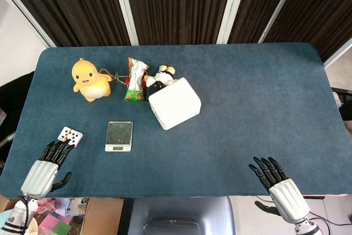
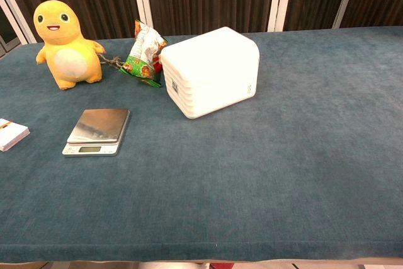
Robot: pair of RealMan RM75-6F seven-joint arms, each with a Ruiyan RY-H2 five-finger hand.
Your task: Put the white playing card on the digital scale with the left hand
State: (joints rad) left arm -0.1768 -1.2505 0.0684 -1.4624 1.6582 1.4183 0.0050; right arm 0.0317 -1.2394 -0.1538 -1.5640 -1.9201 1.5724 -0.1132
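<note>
The white playing card (image 1: pixel 70 135) lies face up near the table's left front; in the chest view the card (image 2: pixel 11 133) sits at the left edge. The digital scale (image 1: pixel 119 136) with its steel top rests to the card's right, bare; the chest view shows the scale (image 2: pixel 97 131) too. My left hand (image 1: pixel 48 163) hovers just in front of the card, fingers spread, fingertips (image 1: pixel 65 148) reaching its near edge, holding nothing. My right hand (image 1: pixel 278 182) hovers open at the front right edge, far from both. Neither hand shows in the chest view.
A yellow plush toy (image 1: pixel 90 80), a snack packet (image 1: pixel 135 80), a small black-and-white toy (image 1: pixel 160 77) and a white box (image 1: pixel 174 103) stand behind the scale. The blue table cloth (image 1: pixel 258 97) stretches to the right. Cardboard boxes (image 1: pixel 82 213) sit below the front edge.
</note>
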